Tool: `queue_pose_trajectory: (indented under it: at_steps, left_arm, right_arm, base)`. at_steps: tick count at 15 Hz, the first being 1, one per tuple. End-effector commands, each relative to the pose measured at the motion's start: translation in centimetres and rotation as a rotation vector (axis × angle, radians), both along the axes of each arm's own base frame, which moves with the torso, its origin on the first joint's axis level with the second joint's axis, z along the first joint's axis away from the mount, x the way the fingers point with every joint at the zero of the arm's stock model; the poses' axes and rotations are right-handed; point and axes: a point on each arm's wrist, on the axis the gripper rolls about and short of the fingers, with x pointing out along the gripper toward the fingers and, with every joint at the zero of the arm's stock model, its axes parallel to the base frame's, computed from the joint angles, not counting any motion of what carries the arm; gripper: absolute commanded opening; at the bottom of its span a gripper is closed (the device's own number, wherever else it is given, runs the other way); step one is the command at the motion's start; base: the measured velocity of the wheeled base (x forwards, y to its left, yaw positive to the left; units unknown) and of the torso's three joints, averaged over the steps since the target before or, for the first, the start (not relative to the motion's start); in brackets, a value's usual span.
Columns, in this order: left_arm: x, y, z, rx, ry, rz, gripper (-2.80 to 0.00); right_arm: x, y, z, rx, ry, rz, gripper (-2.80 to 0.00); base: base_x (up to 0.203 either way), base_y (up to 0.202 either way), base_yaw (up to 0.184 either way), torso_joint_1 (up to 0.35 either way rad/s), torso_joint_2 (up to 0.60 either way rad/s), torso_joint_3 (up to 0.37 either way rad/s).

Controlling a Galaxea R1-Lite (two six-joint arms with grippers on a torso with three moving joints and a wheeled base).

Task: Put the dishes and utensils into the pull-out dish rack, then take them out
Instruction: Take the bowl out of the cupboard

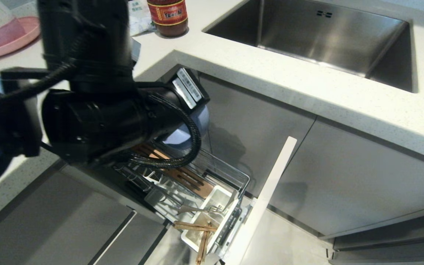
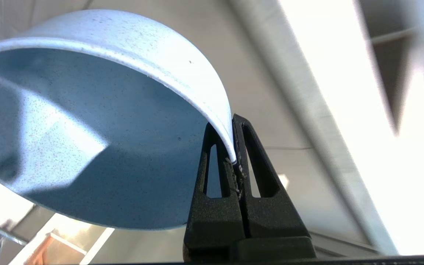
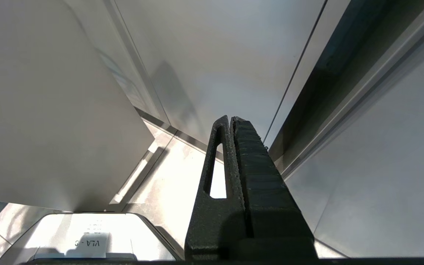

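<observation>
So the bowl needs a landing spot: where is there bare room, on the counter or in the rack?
Bare counter runs between sink and cabinet fronts. The counter by the sauce bottle and pink plate is crowded. The rack's utensil box holds fork and chopsticks; the left arm hides the rest. Left gripper holds the bowl.

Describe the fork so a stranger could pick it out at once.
Start at the pull-out dish rack drawn out below the white countertop, and go to the white utensil box at its outer end. The fork lies across that box: slim silver metal, unlike the wooden chopsticks beside it.
</observation>
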Motion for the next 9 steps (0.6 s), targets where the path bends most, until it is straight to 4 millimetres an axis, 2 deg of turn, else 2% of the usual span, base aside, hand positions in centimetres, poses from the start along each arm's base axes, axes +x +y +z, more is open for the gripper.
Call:
queue_pose_trajectory:
  at_steps: [1, 5, 9]
  left_arm:
    - [-3.2, 3.7, 3.8, -0.086, -0.108, -0.004, -2.80]
    - [-6.1, 8.0, 6.7, -0.103, -0.244, 0.013, -2.80]
    - [-6.6, 11.9, 8.1, -0.060, -0.350, 0.149, -2.80]
  right_arm:
    - [0.0, 0.0, 0.0, 0.000, -0.003, 0.000, -2.80]
    - [0.0, 0.0, 0.0, 0.000, -0.003, -0.001, -2.80]
    - [0.0, 0.0, 0.0, 0.000, -0.002, -0.001, -2.80]
  base:
    - [0.000, 0.000, 0.000, 0.000, 0.00, 0.000]
    - [0.000, 0.000, 0.000, 0.000, 0.00, 0.000]
    - [0.000, 0.000, 0.000, 0.000, 0.00, 0.000]
